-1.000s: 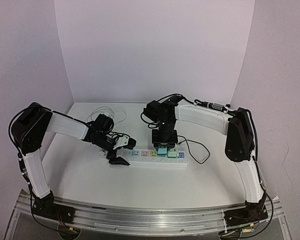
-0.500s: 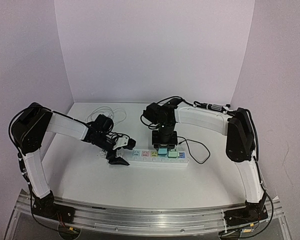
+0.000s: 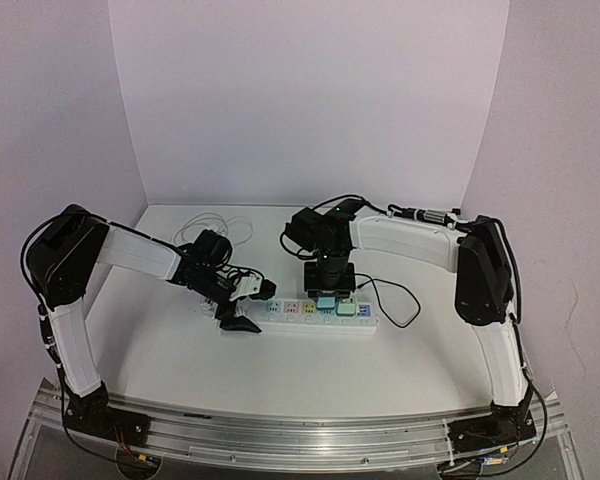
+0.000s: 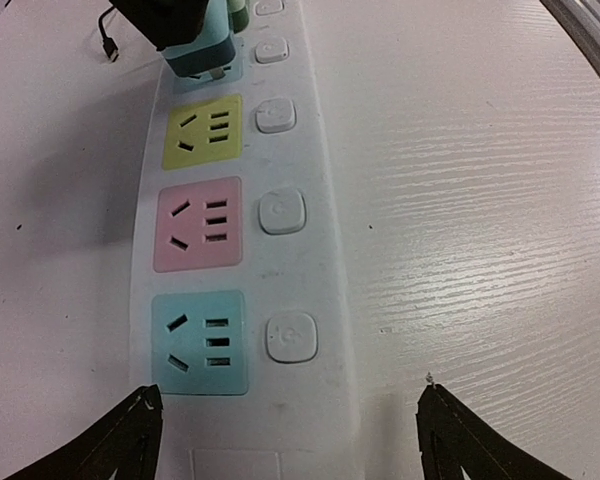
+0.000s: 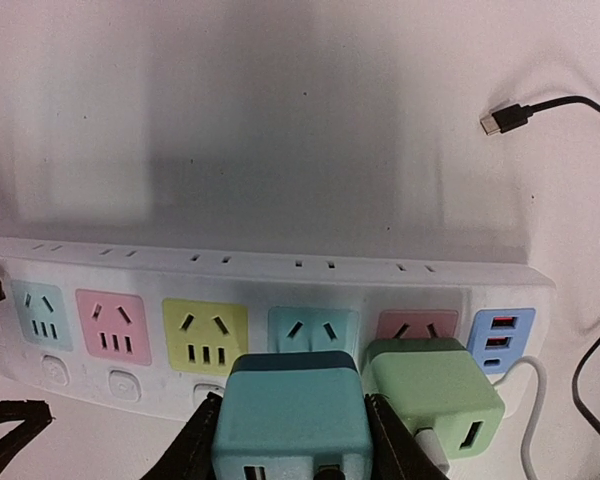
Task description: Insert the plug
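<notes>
A white power strip [image 3: 300,320] with coloured sockets lies across the table. My right gripper [image 5: 292,425] is shut on a teal cube plug [image 5: 292,410], held down at the strip's teal socket [image 5: 313,328]. In the left wrist view a bit of metal prong shows between the plug [image 4: 202,55] and the socket face. A green plug [image 5: 435,390] sits in the neighbouring pink socket. My left gripper [image 4: 288,392] is open and straddles the strip's left end [image 4: 325,280], one finger on each side, holding nothing.
A coil of white cable [image 3: 215,228] lies at the back left. A black cable loops on the table right of the strip [image 3: 395,300], and its loose connector end [image 5: 500,118] lies behind the strip. Walls close in on three sides.
My left gripper has sunk slightly at the strip's end and spread a little wider. The right arm and the teal plug have hardly moved.
</notes>
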### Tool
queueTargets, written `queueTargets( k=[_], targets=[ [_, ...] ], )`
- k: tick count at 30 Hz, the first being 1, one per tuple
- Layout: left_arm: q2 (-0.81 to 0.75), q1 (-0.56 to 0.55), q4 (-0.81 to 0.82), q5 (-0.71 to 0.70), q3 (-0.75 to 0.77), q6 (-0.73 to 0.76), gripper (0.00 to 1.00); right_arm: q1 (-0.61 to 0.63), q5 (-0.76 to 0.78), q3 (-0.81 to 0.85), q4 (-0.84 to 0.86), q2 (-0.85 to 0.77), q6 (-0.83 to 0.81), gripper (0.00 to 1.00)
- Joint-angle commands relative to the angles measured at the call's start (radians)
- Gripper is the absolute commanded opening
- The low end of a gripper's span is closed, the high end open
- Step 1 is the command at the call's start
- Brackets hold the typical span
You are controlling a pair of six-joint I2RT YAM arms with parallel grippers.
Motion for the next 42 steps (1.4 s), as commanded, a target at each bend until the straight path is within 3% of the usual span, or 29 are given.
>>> queueTargets(
  k=[1,11,42],
  targets=[
    [0.014,-0.008,-0.046,-0.014,0.012,0.025,0.87,0.001,0.005,0.049,-0.036,-0.02,-0.01,0.0],
    [0.016,-0.012,-0.058,0.0,0.013,0.019,0.8,0.009,0.016,0.031,-0.038,-0.018,-0.003,0.0],
    [0.014,-0.012,-0.045,-0.028,0.022,-0.014,0.76,0.039,0.193,0.016,-0.126,-0.005,-0.024,0.0]
  ],
)
